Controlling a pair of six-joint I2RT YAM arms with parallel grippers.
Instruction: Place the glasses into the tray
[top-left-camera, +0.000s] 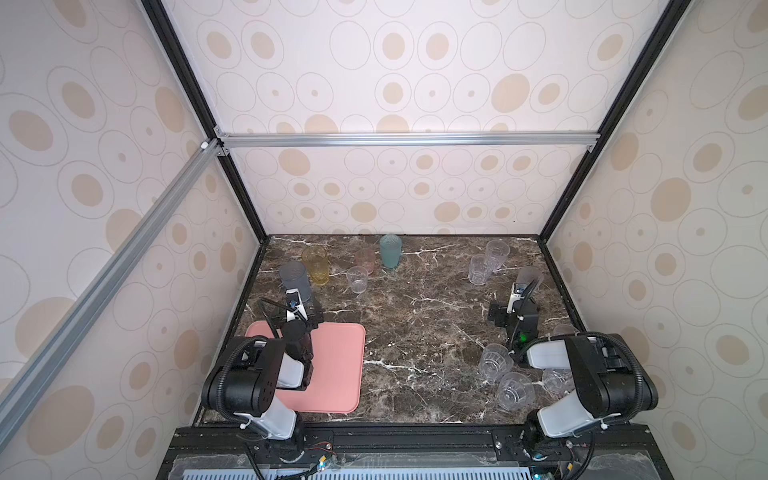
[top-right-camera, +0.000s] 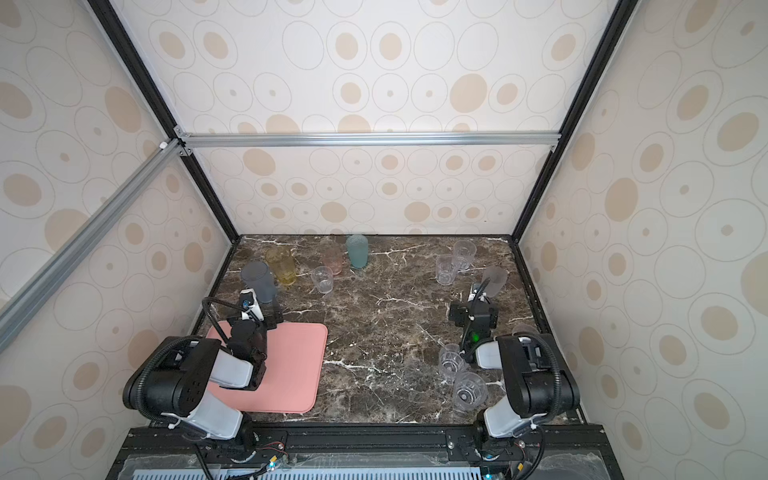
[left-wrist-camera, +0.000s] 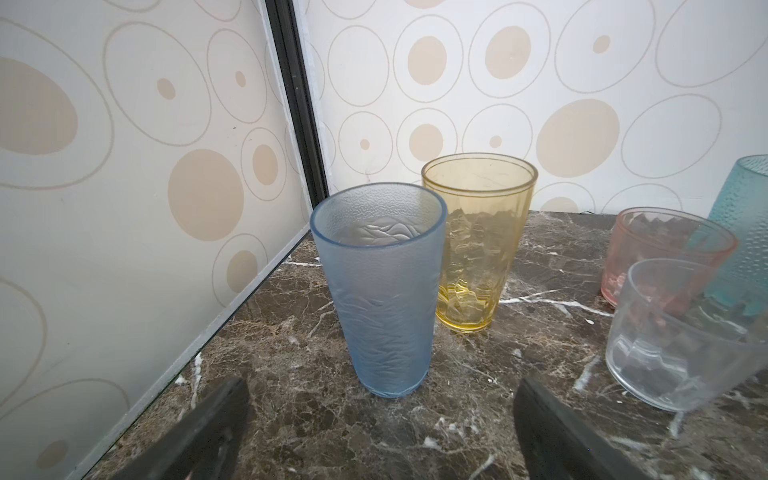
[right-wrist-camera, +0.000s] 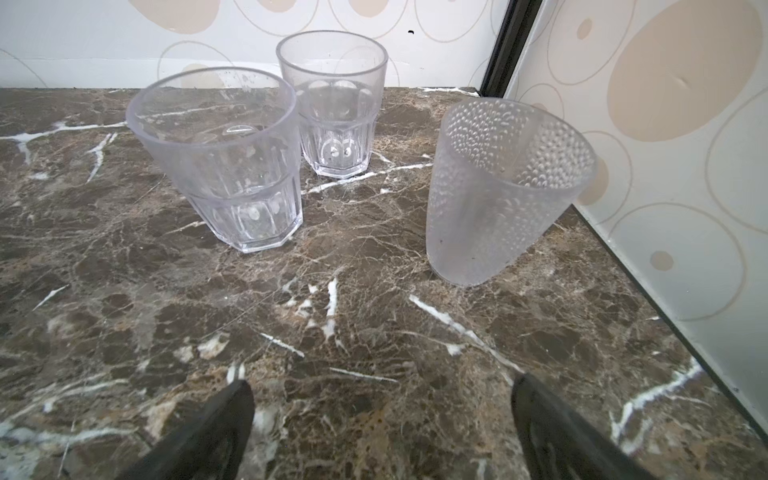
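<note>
The salmon-pink tray (top-left-camera: 336, 374) lies empty at the front left, partly under my left arm. A tall grey-blue glass (left-wrist-camera: 382, 299) stands upright just ahead of my open left gripper (left-wrist-camera: 380, 405), apart from both fingers. Behind it are the amber glass (left-wrist-camera: 478, 249), a pink one (left-wrist-camera: 665, 253), a teal one (top-left-camera: 390, 250) and a small clear one (left-wrist-camera: 673, 332). My right gripper (right-wrist-camera: 380, 395) is open over bare marble. Ahead of it stand a frosted dotted glass (right-wrist-camera: 498, 199) and two clear faceted glasses (right-wrist-camera: 232, 166).
Several more clear glasses (top-left-camera: 494, 361) stand at the front right around my right arm's base. Patterned side walls (left-wrist-camera: 124, 166) with black frame posts close in the marble table (top-left-camera: 415, 311) on the left, right and back.
</note>
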